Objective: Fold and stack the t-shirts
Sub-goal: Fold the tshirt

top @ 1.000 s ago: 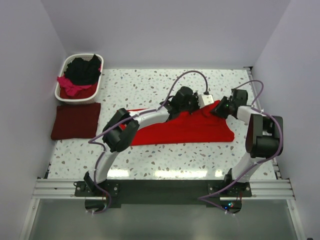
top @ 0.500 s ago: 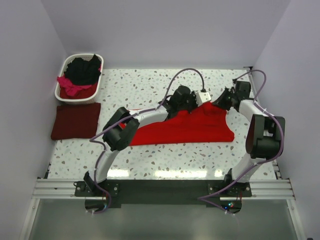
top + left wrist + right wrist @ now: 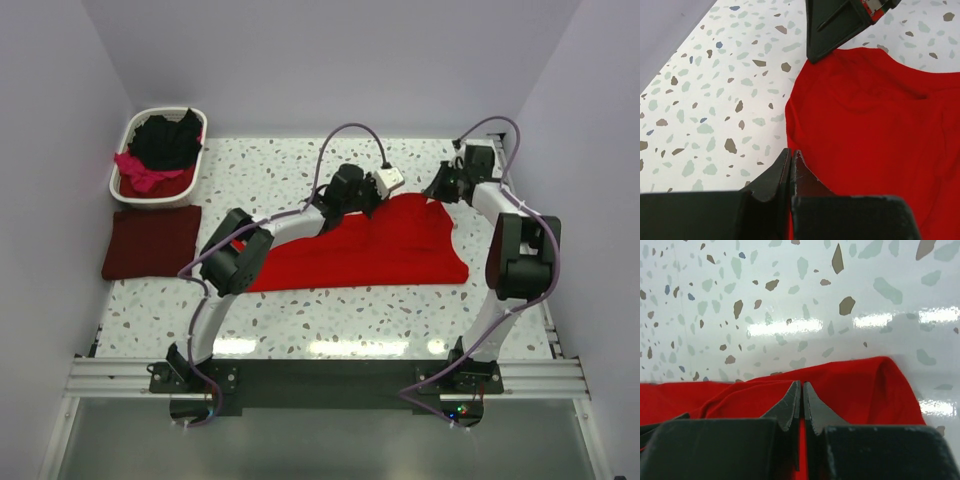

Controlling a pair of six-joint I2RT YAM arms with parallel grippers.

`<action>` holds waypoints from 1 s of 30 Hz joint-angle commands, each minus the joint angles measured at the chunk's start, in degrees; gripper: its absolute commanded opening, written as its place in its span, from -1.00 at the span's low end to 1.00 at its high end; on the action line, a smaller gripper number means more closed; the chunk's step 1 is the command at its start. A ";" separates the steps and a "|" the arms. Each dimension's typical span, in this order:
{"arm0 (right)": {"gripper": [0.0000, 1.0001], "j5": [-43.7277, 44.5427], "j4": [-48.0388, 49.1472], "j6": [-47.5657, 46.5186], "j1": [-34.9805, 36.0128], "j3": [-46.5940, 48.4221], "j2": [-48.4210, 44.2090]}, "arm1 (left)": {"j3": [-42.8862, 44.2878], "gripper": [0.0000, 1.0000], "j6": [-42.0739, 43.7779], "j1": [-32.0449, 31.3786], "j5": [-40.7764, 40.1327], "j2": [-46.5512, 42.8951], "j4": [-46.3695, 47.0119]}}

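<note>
A bright red t-shirt [image 3: 380,245] lies spread on the speckled table. My left gripper [image 3: 352,197] is shut on its far edge; the left wrist view shows the jaws [image 3: 791,160] pinched on the cloth edge [image 3: 870,125]. My right gripper [image 3: 440,190] is shut on the shirt's far right corner; the right wrist view shows its jaws [image 3: 802,390] closed on a raised red fold [image 3: 860,385]. A dark maroon t-shirt [image 3: 150,241] lies folded at the left. Black [image 3: 167,140] and magenta-pink [image 3: 140,173] shirts sit in the basket.
A white plastic laundry basket [image 3: 120,170] stands at the far left corner. Lilac walls enclose the table on three sides. The right arm's finger [image 3: 835,25] shows at the top of the left wrist view.
The right gripper has moved toward the far side of the table, pulling the red shirt's far edge with it. The shirt now spreads wider front to back.
</note>
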 commanded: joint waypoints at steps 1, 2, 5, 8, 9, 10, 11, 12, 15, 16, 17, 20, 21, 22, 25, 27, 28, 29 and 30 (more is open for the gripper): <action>-1.00 2.60 -1.43 -6.31 1.71 4.46 1.56 | -0.48 -1.00 -2.82 -0.04 1.98 0.52 4.31; -1.00 2.96 -2.04 -7.62 2.07 5.25 1.83 | -0.57 -1.00 -3.00 0.13 1.98 0.60 4.40; -1.00 4.98 -2.92 -9.47 3.03 6.48 2.62 | -0.74 -1.00 -3.96 0.40 1.98 0.87 4.49; -1.00 6.56 -2.22 -10.97 3.56 6.40 2.36 | -0.83 -1.00 -4.93 0.49 1.98 1.13 4.49; -1.00 6.74 -2.05 -11.32 3.82 6.49 2.36 | -0.83 -1.00 -5.19 0.66 1.98 1.22 4.40; -1.00 7.00 -1.96 -11.67 4.00 6.49 2.36 | -0.83 -1.00 -5.37 0.58 2.07 1.31 4.40; -0.99 7.79 -1.78 -12.37 4.18 6.66 2.36 | -0.83 -1.00 -5.46 0.66 1.98 1.39 4.40; -0.99 8.15 -1.78 -12.64 4.27 6.66 2.44 | -0.92 -1.00 -5.81 0.66 1.98 1.39 4.40; -0.99 8.76 -1.17 -12.91 4.70 6.75 2.71 | -1.09 -1.00 -6.60 0.92 1.81 1.40 4.40; -0.99 8.85 -0.21 -12.99 4.79 6.58 2.62 | -1.18 -1.00 -6.86 1.10 1.72 1.39 4.58; -0.99 8.68 0.15 -13.08 4.88 6.49 2.36 | -1.53 -1.00 -7.13 1.10 1.63 1.13 4.75; -0.98 8.85 1.03 -13.35 5.06 6.75 1.74 | -2.24 -1.00 -8.18 1.63 1.72 0.69 5.28; -0.98 8.77 1.12 -13.43 5.06 6.84 1.48 | -2.33 -1.00 -8.53 1.89 1.72 0.43 5.45; -0.98 8.77 1.38 -13.61 5.06 7.19 1.39 | -2.41 -1.00 -8.71 1.81 1.72 0.25 5.63; -0.98 8.42 1.47 -13.79 5.06 8.15 1.21 | -2.85 -1.00 -9.06 2.07 1.72 -0.27 6.07; -0.97 7.98 1.47 -13.79 6.45 8.68 1.30 | -2.94 -1.00 -9.24 2.07 1.72 -0.45 6.16; -0.97 8.06 1.38 -13.79 6.46 9.29 1.48 | -2.94 -1.00 -9.24 2.16 1.63 -0.45 6.16; -0.97 8.06 1.29 -13.79 6.72 9.65 1.65 | -3.03 -1.00 -9.33 2.07 1.54 -0.54 6.16; -0.97 8.06 1.12 -13.79 6.99 10.26 1.83 | -3.12 -1.00 -9.50 2.16 1.19 -0.54 6.16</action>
